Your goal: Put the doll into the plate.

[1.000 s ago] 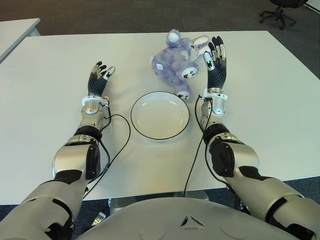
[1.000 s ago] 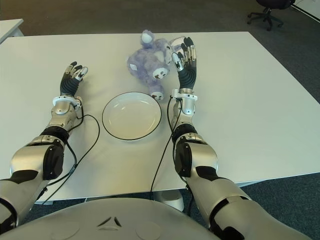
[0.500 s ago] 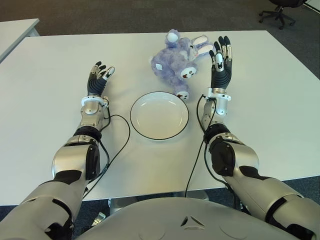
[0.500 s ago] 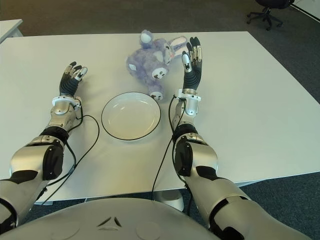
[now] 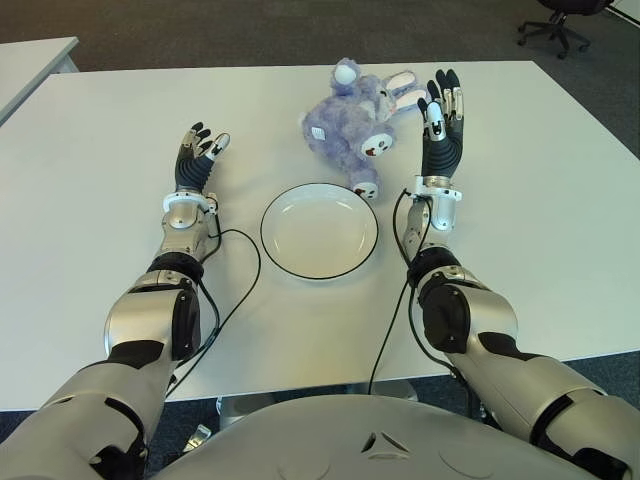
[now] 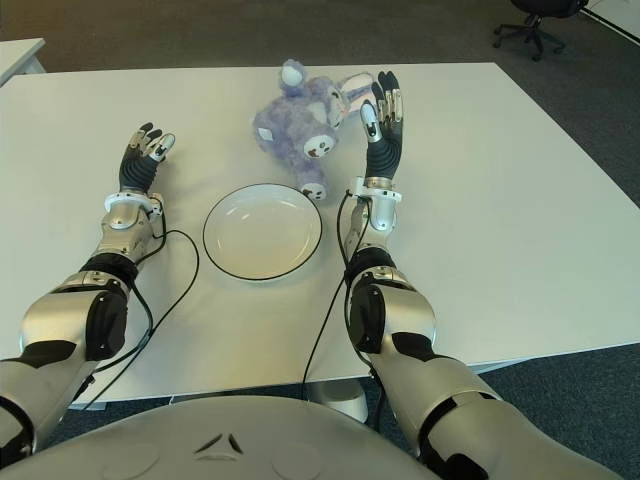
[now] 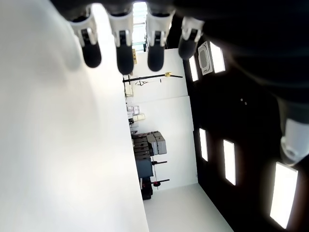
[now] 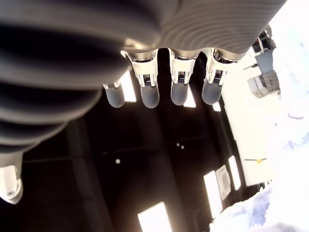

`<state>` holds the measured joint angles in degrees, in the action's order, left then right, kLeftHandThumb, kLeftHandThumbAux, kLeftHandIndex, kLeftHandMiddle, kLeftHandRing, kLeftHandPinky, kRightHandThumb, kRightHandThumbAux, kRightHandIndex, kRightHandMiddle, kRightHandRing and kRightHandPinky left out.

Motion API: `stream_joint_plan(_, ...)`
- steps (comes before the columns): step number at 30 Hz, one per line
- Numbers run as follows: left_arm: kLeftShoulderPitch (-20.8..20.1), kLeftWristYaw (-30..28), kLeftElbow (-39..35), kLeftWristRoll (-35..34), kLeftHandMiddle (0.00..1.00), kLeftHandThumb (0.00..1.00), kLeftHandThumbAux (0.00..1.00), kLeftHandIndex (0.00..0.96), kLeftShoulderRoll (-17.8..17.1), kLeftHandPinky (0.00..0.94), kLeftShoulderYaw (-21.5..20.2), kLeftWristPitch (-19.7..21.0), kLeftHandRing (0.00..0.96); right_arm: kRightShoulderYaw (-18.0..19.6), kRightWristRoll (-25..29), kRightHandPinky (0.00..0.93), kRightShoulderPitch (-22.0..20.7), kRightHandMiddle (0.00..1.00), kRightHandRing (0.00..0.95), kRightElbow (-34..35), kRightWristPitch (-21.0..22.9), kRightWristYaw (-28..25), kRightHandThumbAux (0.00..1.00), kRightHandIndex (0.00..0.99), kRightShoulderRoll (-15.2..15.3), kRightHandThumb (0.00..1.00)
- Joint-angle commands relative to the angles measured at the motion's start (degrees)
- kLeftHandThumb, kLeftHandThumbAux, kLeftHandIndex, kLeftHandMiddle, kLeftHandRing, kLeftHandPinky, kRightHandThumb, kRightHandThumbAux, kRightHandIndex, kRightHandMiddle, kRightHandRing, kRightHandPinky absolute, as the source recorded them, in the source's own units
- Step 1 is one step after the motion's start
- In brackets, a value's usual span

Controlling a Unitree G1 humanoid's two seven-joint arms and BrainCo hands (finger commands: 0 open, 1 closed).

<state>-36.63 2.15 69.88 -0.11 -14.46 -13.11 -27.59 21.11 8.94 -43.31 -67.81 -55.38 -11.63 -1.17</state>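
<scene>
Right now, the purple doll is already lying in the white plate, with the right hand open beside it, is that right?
Not quite: the purple doll lies on the table beyond the white plate, which holds nothing, as the left eye view shows. The right hand is open beside it.

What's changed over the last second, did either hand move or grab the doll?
The right hand shifted a little to the robot's right, away from the doll, with fingers open; nothing was grasped or released. The doll, the plate and the left hand, open to the left of the plate, stayed as they were.
</scene>
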Motion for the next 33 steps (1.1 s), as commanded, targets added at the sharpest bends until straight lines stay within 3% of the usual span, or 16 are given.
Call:
stream_joint_plan(1, 5.28, -0.41, 3.21, -0.78, 0.131, 0.0, 0.483, 0.0, 2.38, 0.107, -0.19, 3.12, 0.131, -2.66, -3.92, 0.0, 11.68, 0.0, 0.0, -4.71, 0.05, 3.45, 0.521, 0.0, -0.89, 0.259)
stream_joint_plan(13, 5.41, -0.02, 3.08, -0.68, 0.134, 0.0, 0.481, 0.0, 2.42, 0.093, -0.15, 3.11, 0.13, -9.13, -12.58, 0.001, 13.6, 0.0, 0.0, -4.72, -2.41, 10.85, 0.424, 0.0, 1.47, 0.217)
stream_joint_plan(22, 5.4, 0.18, 3.09, -0.63, 0.144, 0.0, 0.484, 0.001, 2.46, 0.112, -0.14, 2.99, 0.143, -11.25, -15.0, 0.009, 14.79, 0.0, 0.0, -4.82, -2.63, 12.45, 0.37, 0.0, 1.61, 0.226)
stream_joint_plan(33, 5.35, 0.13, 3.25, -0.52, 0.146, 0.0, 0.473, 0.005, 2.37, 0.14, -0.09, 2.74, 0.148, -13.84, -16.66, 0.008, 15.66, 0.0, 0.0, -4.97, -2.33, 13.8, 0.38, 0.0, 2.21, 0.226)
